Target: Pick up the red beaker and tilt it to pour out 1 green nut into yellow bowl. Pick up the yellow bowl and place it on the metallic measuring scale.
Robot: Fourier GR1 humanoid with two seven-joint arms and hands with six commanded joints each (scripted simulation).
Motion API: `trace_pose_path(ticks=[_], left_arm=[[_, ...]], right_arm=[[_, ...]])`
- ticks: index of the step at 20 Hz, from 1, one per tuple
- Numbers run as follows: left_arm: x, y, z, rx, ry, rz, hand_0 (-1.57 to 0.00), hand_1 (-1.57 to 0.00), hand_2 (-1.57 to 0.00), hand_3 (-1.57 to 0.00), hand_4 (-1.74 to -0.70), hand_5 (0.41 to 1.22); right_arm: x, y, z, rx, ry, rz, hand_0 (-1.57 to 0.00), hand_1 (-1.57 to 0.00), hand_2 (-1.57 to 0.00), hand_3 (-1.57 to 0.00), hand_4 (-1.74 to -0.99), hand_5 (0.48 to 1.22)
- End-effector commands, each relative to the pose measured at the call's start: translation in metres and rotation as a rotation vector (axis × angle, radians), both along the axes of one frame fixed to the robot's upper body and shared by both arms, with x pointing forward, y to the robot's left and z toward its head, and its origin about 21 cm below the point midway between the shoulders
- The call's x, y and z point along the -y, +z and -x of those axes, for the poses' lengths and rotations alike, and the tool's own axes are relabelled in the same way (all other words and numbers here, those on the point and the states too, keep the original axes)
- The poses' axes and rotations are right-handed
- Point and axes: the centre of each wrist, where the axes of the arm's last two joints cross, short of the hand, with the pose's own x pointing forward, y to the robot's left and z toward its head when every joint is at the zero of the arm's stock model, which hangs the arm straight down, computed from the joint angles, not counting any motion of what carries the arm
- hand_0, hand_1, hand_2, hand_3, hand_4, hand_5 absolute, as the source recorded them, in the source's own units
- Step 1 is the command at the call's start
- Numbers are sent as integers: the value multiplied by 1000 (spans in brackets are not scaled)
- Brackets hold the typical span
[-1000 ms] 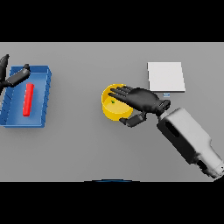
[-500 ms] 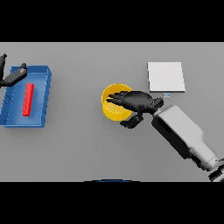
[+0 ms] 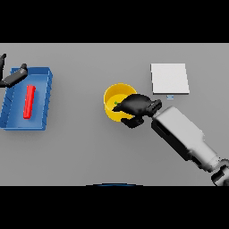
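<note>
1. Reaching in from the lower right, the right arm (image 3: 185, 136) lies slantwise over the grey table (image 3: 80, 152), white and grey along its forearm, and ends in the dark right hand (image 3: 136, 107).
2. Right hand: it sits over the right-hand rim of the yellow bowl (image 3: 114, 100), with its fingers curled down over the rim and the thumb showing below, just outside the bowl's lower right wall; the hand thus grips the bowl at its rim.
3. Yellow bowl: it stands near the middle of the table, round, its left and upper rim in plain sight, its right part hidden under the hand.
4. Green nut (image 3: 116, 103): a small green speck shows inside the bowl, just beside the fingertips; its shape cannot be made out.
5. Metallic measuring scale (image 3: 169, 78): a pale square plate lies up and to the right of the bowl, apart from it, with a small mark at its lower edge; the wrist passes just below its lower left corner.
6. Blue tray (image 3: 47, 96): a rectangular tray lies at the far left of the table, well apart from the bowl.
7. Red beaker (image 3: 29, 102): a long red shape lies on its side inside the tray, near the tray's middle, lengthwise along it.
8. Left hand (image 3: 13, 77): it shows at the left edge, over the tray's upper left corner, fingers straight and loosely spread, holding nothing.
</note>
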Motion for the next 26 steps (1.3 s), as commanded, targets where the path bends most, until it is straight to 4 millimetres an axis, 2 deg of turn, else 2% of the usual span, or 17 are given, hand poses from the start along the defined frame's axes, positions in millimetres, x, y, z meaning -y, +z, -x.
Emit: trace_pose_path(ticks=[1,3,4,5,7,9,11,15,18,22,26], left_arm=[[0,-2,1,0,-4,11,1,1,1,1,-795,725],[-1,1,4,8,5,12,1,1,1,1,-800,727],[1,-1,5,6,1,4,1,1,1,1,-799,728],[0,-1,4,7,-1,2,1,1,1,1,-799,727],[1,-2,3,2,-2,8,1,1,1,1,-800,726],[0,2,4,8,-2,8,1,1,1,1,-802,726],[3,3,6,13,-4,16,1,1,1,1,-806,724],[0,1,5,3,-1,3,1,1,1,1,-801,724],[6,1,4,6,-8,1,1,1,1,1,-798,721],[1,5,1,-2,3,-7,1,1,1,1,-800,722],[1,6,2,5,0,3,1,1,1,1,-805,723]], right_arm=[[1,1,-1,-6,-6,5,-721,-664,-624,-472,-1488,1016],[3,2,0,-44,2,21,-1027,-991,-965,-691,-1571,1090],[1,2,1,-50,-4,32,-1136,-1107,-1086,-867,-1604,1116],[2,3,1,-54,-7,35,-1223,-1200,-1183,-932,-1628,1137],[6,5,0,-65,-3,27,-1348,-1333,-1283,-1092,-1667,1167],[7,5,2,-59,-8,23,-1428,-1419,-1355,-1155,-1694,1187],[9,5,0,-58,2,12,-1480,-1474,-1424,-1176,-1711,1199],[12,27,1,-40,5,-11,-1534,-1531,-1490,-1192,-1729,1212],[13,53,2,-10,8,-7,-1552,-1551,-1506,-1377,-1731,1216],[22,84,0,55,-52,8,-1563,-1563,-1544,-1308,-1724,1219],[34,95,1,58,-85,11,-1568,-1568,-1560,-1248,-1720,1219]])
